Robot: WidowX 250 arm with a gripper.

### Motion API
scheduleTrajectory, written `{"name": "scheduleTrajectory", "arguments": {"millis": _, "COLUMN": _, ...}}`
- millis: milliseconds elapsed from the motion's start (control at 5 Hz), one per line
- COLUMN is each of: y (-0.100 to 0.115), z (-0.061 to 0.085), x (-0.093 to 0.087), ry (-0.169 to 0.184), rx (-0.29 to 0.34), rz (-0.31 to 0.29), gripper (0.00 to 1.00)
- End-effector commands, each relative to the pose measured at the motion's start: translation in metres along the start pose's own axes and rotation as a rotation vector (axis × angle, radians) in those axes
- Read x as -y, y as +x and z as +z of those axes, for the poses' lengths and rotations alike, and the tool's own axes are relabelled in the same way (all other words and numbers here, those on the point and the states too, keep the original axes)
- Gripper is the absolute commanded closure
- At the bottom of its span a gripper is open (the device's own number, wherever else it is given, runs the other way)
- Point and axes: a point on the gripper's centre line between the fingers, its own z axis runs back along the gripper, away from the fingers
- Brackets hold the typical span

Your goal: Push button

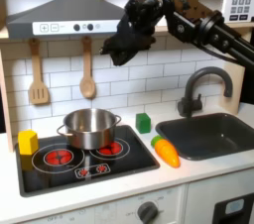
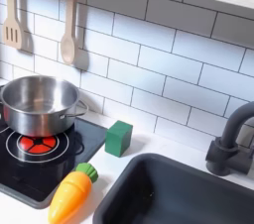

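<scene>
first exterior view: gripper up high against range hood, by hood buttons; whether its jaws stand wide or narrow cannot tell. open air below it above steel pot on black stovetop. yellow block at stove's left edge, green block and carrot between stove and sink. white tile wall behind, spatula and wooden spoon hanging.
</scene>
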Motion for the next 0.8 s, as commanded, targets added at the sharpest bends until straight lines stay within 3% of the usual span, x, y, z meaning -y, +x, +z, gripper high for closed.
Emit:
{"name": "scheduleTrajectory", "arguments": {"millis": 0, "y": 0.019, "z": 0.001, "x": -0.005, "ry": 0.005, "rx": 0.049, "rz": 0.025, "gripper": 1.0}}
{"name": "scheduleTrajectory", "arguments": {"millis": 600, "y": 0.04, "z": -0.007, "x": -0.015, "ry": 0.0, "rx": 0.098, "rz": 0.052, "gripper": 1.0}}
